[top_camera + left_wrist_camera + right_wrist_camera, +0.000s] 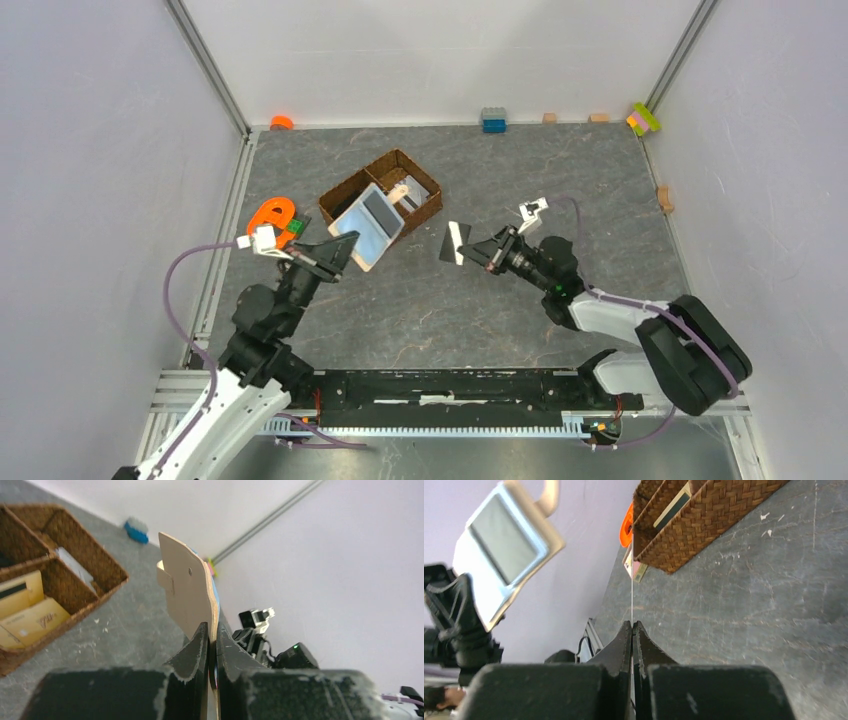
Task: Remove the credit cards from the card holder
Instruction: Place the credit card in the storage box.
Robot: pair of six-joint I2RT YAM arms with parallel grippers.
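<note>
**Left arm.** The left fingers [202,639] are closed to a narrow gap on the lower edge of the card holder [368,228]. In the overhead view they grip it from its 7 o'clock side. The holder is raised off the surface [560,190], folded open, with its clear-grey sleeve turned towards the other arm. Judgement: it is gripped by one edge and tilted this way so that the sleeve mouths are exposed and the holder is braced against a pull.

**Right arm.** The right fingers [625,636] are pinched fully shut on one credit card [458,243]. In the right wrist view the card shows only as a thin edge-on line running forward from the tips. The card sits at 3 o'clock of the holder with a visible gap between them, so it is free of the sleeve. It appears to be above the surface, not resting on it. Judgement: the thin-edge pinch suits sliding a flat card straight out.

**Surroundings.** The wicker basket [395,170] stands at 12 o'clock of the holder, and the holder overlaps its near rim in the overhead view. An orange toy [272,213] lies at 9 o'clock of the holder.

**Open items.** A coloured edge shows behind the beige cover in the left wrist view. It may be another card, but this cannot be confirmed. Judgement: one card is extracted and needs setting down, and the holder needs checking for the rest.
</note>
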